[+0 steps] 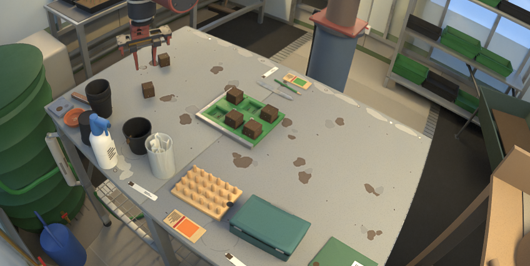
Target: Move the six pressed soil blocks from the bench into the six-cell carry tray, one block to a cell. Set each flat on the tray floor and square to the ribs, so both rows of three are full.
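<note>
My gripper (145, 64) hangs over the far left part of the bench, fingers pointing down. A soil block (163, 59) sits on the bench just right of the fingers, apart from them. A second loose block (148, 89) lies nearer, toward the pots. The green six-cell tray (241, 115) sits mid-bench. Several blocks stand in it: two in the far row (234, 95) and two in the near row. Two cells at the left and middle show green floor. The gripper is open and holds nothing.
The bench's far left edge runs just behind the gripper. Black pots (98, 97), a spray bottle (102, 146) and a white cup (160, 155) crowd the left side. A peg board (206, 191) and teal case (269, 226) lie at the near edge.
</note>
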Controlling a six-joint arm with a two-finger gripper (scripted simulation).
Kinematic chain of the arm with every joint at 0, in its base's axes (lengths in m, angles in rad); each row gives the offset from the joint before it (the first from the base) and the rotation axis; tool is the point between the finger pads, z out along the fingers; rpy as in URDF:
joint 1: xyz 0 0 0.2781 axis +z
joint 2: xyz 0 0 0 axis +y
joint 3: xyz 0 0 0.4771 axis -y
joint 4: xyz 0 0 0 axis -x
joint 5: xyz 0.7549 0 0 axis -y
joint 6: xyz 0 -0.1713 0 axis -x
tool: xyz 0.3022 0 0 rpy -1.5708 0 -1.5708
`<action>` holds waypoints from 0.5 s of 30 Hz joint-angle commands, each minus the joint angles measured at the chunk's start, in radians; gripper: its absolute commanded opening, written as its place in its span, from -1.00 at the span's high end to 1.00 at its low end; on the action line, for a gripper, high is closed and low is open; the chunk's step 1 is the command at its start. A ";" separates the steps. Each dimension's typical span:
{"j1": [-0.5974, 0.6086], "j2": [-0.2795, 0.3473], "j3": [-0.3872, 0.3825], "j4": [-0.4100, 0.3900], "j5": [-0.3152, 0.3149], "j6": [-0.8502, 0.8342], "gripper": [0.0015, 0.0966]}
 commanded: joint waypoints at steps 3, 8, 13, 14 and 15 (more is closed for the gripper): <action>0.000 0.030 -0.005 -0.001 0.032 0.000 -0.09; 0.000 0.081 -0.006 -0.001 0.083 0.000 -0.09; 0.000 0.083 -0.003 0.000 0.087 0.000 -0.09; 0.000 0.084 -0.003 0.000 0.088 0.000 -0.09; 0.000 0.085 -0.003 0.000 0.089 0.000 -0.09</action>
